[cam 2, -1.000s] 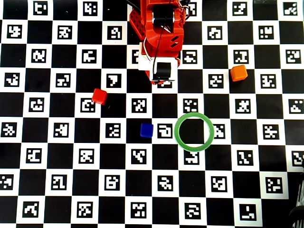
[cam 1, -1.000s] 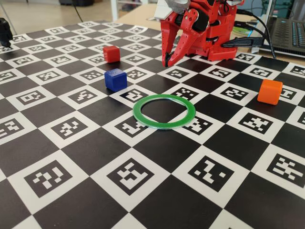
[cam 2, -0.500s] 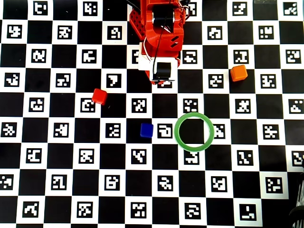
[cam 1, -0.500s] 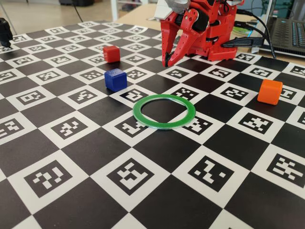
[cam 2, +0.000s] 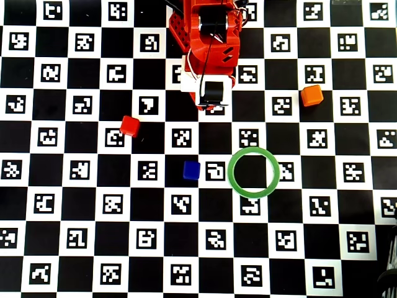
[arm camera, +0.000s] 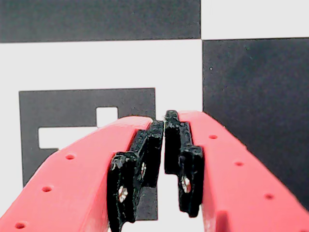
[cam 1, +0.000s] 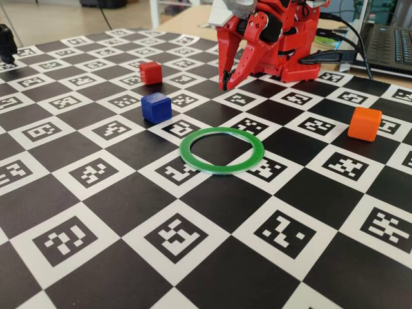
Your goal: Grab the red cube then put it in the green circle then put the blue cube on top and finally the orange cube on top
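The red cube [cam 1: 150, 73] [cam 2: 129, 125] sits on the checkered board, left of the arm in both views. The blue cube [cam 1: 156, 107] [cam 2: 191, 170] rests nearer the middle, just left of the green circle [cam 1: 222, 150] [cam 2: 254, 172], which lies flat with nothing inside. The orange cube [cam 1: 364, 123] [cam 2: 312, 95] stands apart at the right. My red gripper [cam 1: 224, 84] [arm camera: 165, 117] points down at the board close to the arm's base, shut, its black pads [arm camera: 151, 145] touching with nothing between them. No cube shows in the wrist view.
The red arm's base [cam 1: 290, 45] [cam 2: 208, 37] stands at the board's far edge. A laptop [cam 1: 389, 45] and cables lie behind it at the right. A small black object [cam 1: 6, 42] sits at the far left corner.
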